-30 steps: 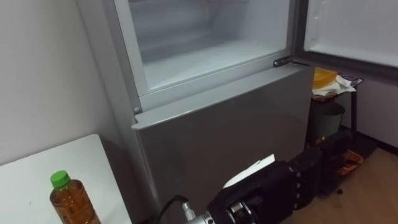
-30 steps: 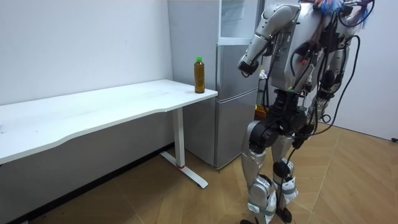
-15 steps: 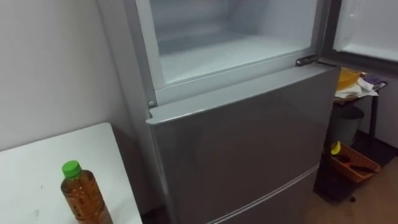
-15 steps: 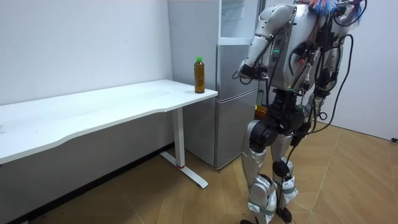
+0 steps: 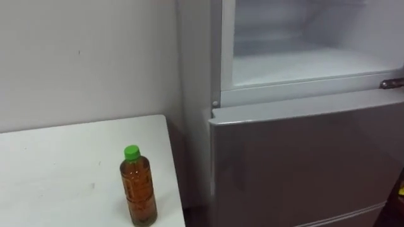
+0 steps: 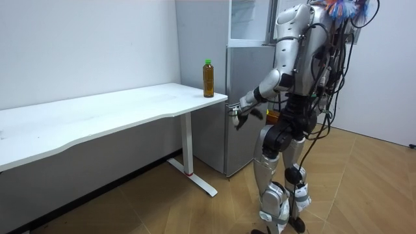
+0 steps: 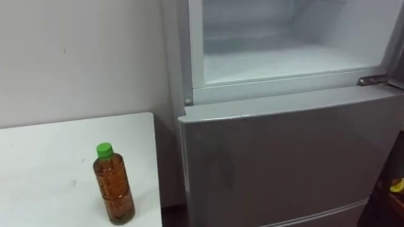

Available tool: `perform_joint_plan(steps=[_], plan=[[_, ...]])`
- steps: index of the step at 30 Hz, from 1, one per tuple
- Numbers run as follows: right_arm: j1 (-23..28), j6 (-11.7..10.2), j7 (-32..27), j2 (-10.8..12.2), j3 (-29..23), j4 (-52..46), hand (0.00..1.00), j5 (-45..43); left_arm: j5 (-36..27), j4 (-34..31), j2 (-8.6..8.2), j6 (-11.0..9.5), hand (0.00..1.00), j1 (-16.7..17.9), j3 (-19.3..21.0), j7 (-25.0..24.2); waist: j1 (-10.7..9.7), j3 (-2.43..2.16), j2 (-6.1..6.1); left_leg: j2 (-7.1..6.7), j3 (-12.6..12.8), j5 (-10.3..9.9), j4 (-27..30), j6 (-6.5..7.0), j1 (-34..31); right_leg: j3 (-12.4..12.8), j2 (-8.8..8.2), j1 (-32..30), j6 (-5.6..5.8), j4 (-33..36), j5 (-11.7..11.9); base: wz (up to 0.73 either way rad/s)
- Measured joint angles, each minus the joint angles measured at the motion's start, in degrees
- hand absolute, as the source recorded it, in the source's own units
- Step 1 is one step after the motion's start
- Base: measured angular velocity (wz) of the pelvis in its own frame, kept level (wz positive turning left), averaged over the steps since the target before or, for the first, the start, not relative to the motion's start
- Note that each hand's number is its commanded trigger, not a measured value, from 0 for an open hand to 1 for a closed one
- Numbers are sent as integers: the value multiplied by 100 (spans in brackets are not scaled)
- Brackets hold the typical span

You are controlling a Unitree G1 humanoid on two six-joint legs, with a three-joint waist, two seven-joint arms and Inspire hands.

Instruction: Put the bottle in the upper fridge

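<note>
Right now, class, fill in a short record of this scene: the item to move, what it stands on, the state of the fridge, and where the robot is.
item to move: clear plastic bottle of amber liquid with a green cap, upright
support: long white table, bottle near its corner
target: upper compartment of the tall grey fridge, door open, beside that corner
below target: grey lower door, shut
robot: standing before the fridge
hand seen: left robot hand, low, apart from the bottle

Even soft room light; fridge (image 5: 297, 157) interior brightest, dull sheen on its front; shadow under table (image 6: 97, 114).
</note>
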Motion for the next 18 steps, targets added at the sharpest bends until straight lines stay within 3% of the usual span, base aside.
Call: perform_joint_plan(steps=[5, 14, 18], plan=[[47, -113, -8, 7, 129, -125, 0, -92, -16, 863, -118, -388, 0, -17, 97, 447, 74, -3, -21, -14, -96, 3, 9, -2, -30, -73, -12, 5, 1, -11, -1, 7], [140, -293, 54, 29, 179, -116, 0, -217, -219, 2026, -361, -722, 0, -38, 692, 761, 223, -2, -46, -47, -198, 1, 14, -1, -46, -192, -44, 48, 18, -21, -32, 6], [135, -306, 76, 47, 115, -92, 0, -341, -231, 2375, -411, -741, 0, -89, 867, 947, 239, -9, -19, -63, -275, 0, 15, 2, -39, -224, -51, 82, 28, -25, -48, 8]])
